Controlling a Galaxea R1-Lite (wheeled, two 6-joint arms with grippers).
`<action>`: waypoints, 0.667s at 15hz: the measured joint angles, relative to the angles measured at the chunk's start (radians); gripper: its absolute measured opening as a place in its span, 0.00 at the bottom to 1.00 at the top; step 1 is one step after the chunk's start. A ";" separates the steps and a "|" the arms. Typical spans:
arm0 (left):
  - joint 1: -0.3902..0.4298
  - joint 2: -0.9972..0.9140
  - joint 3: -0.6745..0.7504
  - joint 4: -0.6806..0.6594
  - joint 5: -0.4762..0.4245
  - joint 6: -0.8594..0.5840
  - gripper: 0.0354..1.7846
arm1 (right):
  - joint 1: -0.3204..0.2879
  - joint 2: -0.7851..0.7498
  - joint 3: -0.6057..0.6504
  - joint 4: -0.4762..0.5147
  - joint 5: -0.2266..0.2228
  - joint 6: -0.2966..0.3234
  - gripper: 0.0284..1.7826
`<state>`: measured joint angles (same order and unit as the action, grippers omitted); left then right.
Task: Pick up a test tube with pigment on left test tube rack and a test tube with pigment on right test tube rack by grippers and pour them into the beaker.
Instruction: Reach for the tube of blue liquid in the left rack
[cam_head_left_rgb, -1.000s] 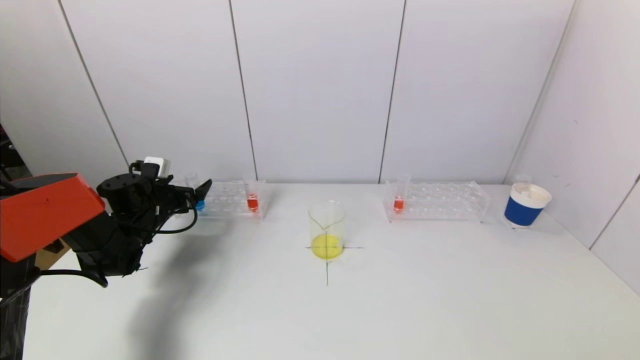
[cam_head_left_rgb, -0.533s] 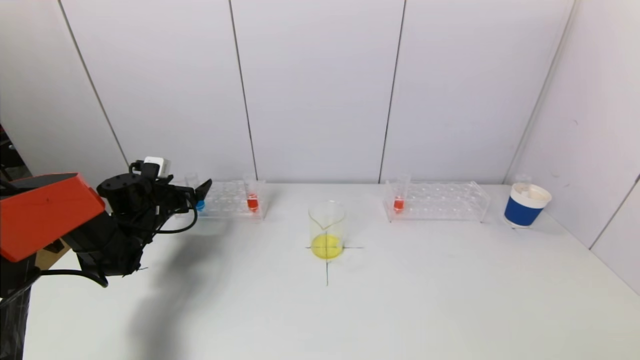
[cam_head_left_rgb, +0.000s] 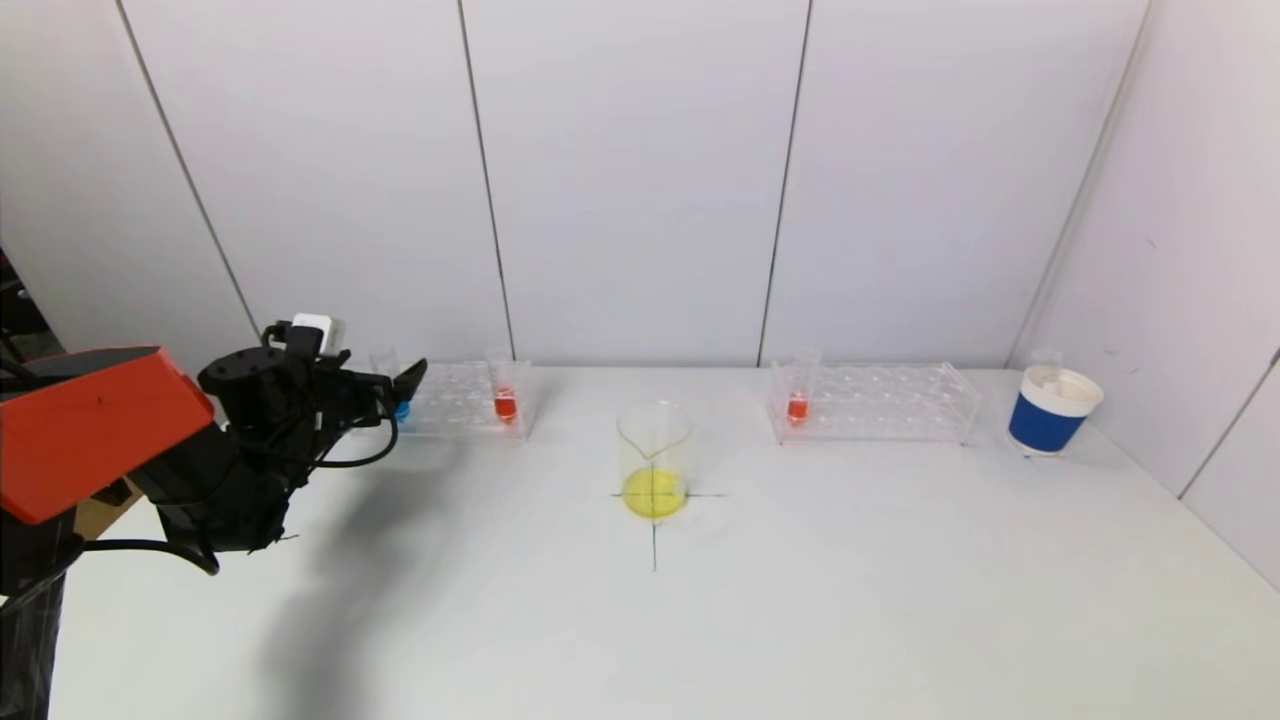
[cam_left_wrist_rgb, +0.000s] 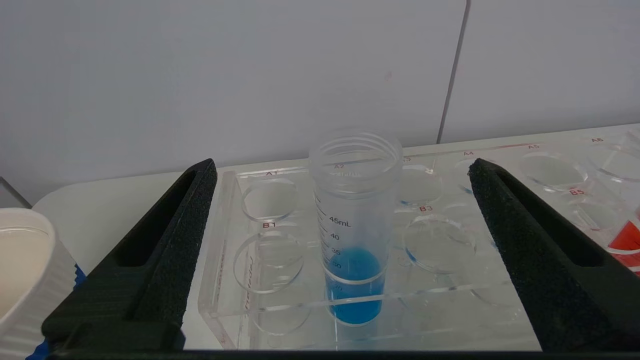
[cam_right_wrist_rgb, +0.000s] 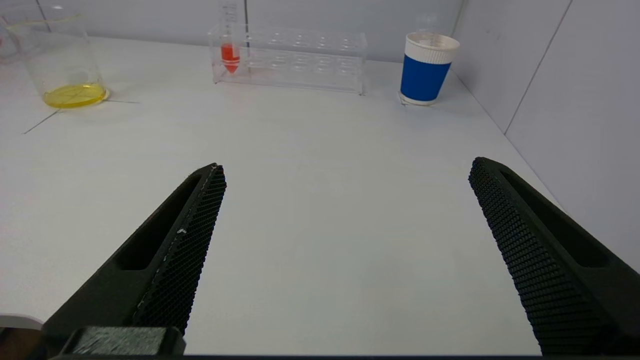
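White counter (cam_head_left_rgb: 800, 600) w/ a thin black cross mark under the beaker (cam_head_left_rgb: 654, 460), which holds yellow liquid at counter centre. Pale grey panelled walls behind and at the right side. Left rack (cam_head_left_rgb: 460, 398) sits near the back wall, w/ a blue tube (cam_left_wrist_rgb: 354, 225) at its left end and a red tube (cam_head_left_rgb: 505, 395) at its right end. Right rack (cam_head_left_rgb: 872, 402) has a red tube (cam_head_left_rgb: 798, 395) at its left end; blue-and-white cup (cam_head_left_rgb: 1052, 410) beyond it. Left pincer (cam_left_wrist_rgb: 340, 170) spread wide, fingers either side of the blue tube, not touching. Right pincer (cam_right_wrist_rgb: 345, 170) released, high over bare counter, well apart from the rack.
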<state>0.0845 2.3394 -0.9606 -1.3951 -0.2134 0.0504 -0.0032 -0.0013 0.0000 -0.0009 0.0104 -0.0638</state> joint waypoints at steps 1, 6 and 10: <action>-0.001 0.000 -0.001 0.001 0.000 0.000 0.99 | 0.000 0.000 0.000 0.000 0.000 0.000 0.99; -0.007 0.006 -0.006 0.002 0.001 -0.001 0.99 | 0.000 0.000 0.000 0.000 0.000 0.000 0.99; -0.007 0.008 -0.010 0.003 0.001 -0.002 0.99 | 0.000 0.000 0.000 0.000 0.000 0.000 0.99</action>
<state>0.0779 2.3472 -0.9706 -1.3921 -0.2126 0.0485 -0.0032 -0.0013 0.0000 -0.0009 0.0104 -0.0638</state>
